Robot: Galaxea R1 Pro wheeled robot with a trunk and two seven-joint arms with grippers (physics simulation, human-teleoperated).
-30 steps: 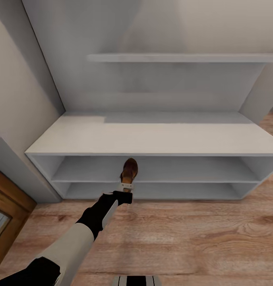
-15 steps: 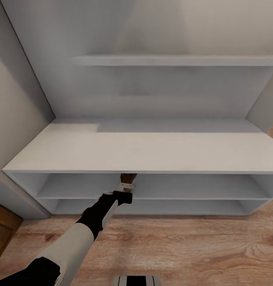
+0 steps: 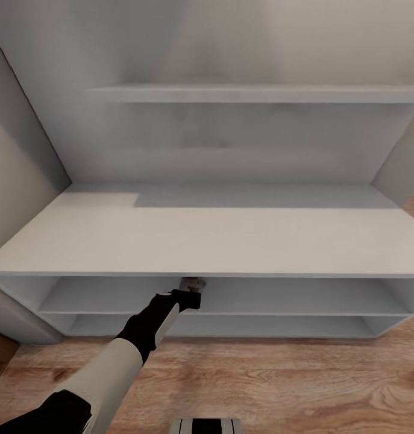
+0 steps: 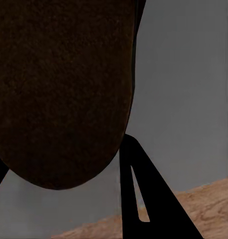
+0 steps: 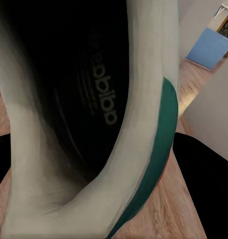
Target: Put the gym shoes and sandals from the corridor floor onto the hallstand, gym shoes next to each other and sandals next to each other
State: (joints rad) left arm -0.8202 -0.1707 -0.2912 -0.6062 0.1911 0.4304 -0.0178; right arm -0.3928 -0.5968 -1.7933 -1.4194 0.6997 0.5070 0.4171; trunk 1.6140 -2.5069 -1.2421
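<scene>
The left pincer (image 3: pixel 193 283) grips a sandal (image 4: pixel 61 89), reaching under the hallstand (image 3: pixel 207 241) top into its upper open shelf, not yet released. The right pincer's state I cannot tell; a gym shoe (image 5: pixel 144 124) hangs against it. Nothing appears racked; most work remains.

the pale shoe rack (image 3: pixel 231 241) stands on the wooden floor (image 3: pixel 291 380), its bench top just above the left claw (image 3: pixel 193 283). two open shelves run out to either side of the claw.

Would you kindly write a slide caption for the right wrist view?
Right gripper holding a cream gym shoe with a green stripe, dark inside facing the camera, above the wood floor.
</scene>
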